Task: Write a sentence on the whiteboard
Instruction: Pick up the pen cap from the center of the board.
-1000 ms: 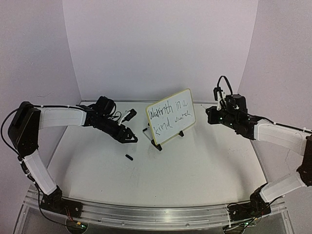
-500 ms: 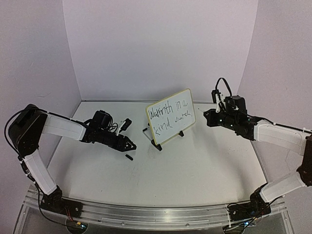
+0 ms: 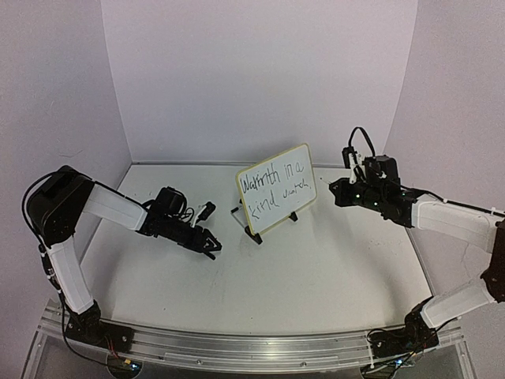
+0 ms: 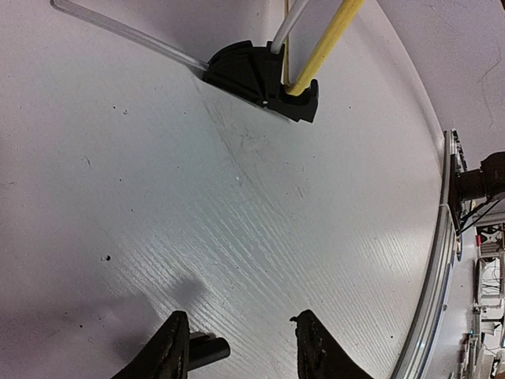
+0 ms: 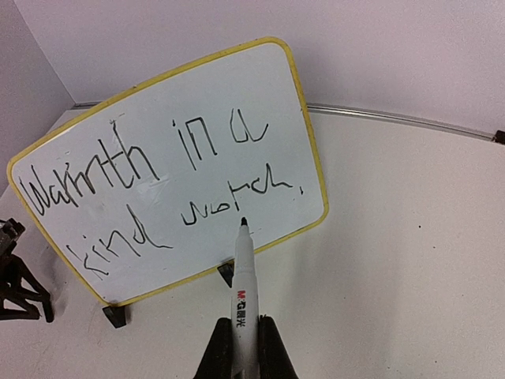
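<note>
Between pale walls (image 3: 260,71), the whiteboard (image 3: 276,188) stands on a scuffed table (image 3: 316,268).

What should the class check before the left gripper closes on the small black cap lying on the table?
1. Small black cylindrical cap sits between the left gripper's fingers: ok, though close to one finger.
2. Left gripper open around it: ok.
3. Right gripper shut on the white marker pen: ok.
4. Marker tip clear of the yellow-rimmed whiteboard: ok.
5. Black handwritten sentence fills two lines: ok.
6. Which way the cap's open end faces: cannot tell.
</note>
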Tool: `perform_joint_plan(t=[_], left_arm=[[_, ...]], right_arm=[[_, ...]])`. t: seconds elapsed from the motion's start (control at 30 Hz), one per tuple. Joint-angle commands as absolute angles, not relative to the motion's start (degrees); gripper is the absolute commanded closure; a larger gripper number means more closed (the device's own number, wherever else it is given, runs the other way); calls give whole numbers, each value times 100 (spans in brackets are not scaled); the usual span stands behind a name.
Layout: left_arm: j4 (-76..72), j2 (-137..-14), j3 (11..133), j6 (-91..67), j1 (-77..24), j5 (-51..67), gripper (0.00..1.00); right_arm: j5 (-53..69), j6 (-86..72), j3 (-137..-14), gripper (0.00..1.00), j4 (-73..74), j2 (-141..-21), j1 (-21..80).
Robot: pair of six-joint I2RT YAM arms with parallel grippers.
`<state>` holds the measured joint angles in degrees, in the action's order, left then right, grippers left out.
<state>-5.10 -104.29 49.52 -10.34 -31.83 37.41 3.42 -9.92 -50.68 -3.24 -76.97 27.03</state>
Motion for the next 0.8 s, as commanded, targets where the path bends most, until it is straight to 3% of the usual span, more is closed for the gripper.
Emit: perform_joint_plan(t=[0.0,0.77], left_arm=[[-515,-10482,5013,-891,-3232,3792,55],[183,-9728,4545,-876,-3524,2977,55]], right_arm=[[393,-1036,-5114,100,-343,-7550,2711],[330,-1016,-4913,100,-325,-7251,2707]])
